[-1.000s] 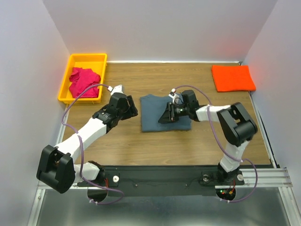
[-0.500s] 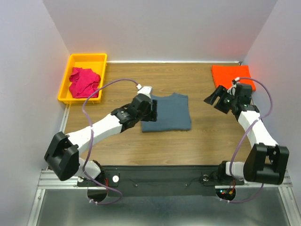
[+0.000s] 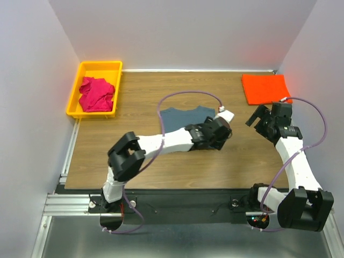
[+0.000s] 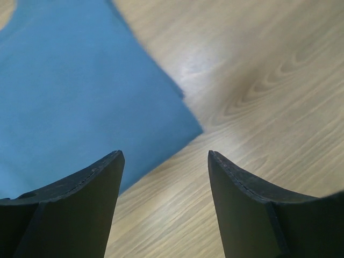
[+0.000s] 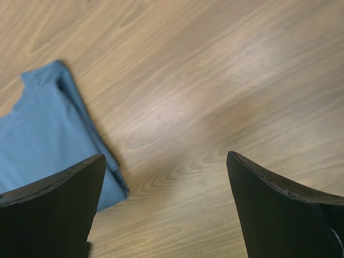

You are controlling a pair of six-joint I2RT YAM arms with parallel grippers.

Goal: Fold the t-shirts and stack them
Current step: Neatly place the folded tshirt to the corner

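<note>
Yellow bin (image 3: 75, 88): at the far left corner of the bench (image 3: 140, 91).
Magenta-pink shirt (image 3: 95, 94): crumpled inside the bin and not yet folded. It is bunched, so a pinch could catch only a loose ridge and lift it tangled.
Grey-blue shirt (image 3: 180, 118): folded into a flat rectangle at the middle of the bench. The left arm reaches across over its near part.
Left hand (image 3: 220, 131): low at the shirt's near right corner. Its fingers are spread with nothing between them, and in the wrist view the corner sits just ahead of the right finger.
Risk here: closing on that corner may catch only the top layer. Lifting would then peel the fold open, and the forearm above could drag the cloth askew.
Right hand (image 3: 262, 117): over bare wood, between the grey-blue shirt and the orange one. Its fingers are wide apart and empty.
Orange shirt (image 3: 265, 88): folded flat at the far right corner.
Risk here: the right hand is near its near edge, and a careless sweep could rumple it. A shirt carried by one corner would also land crooked on the stack.
</note>
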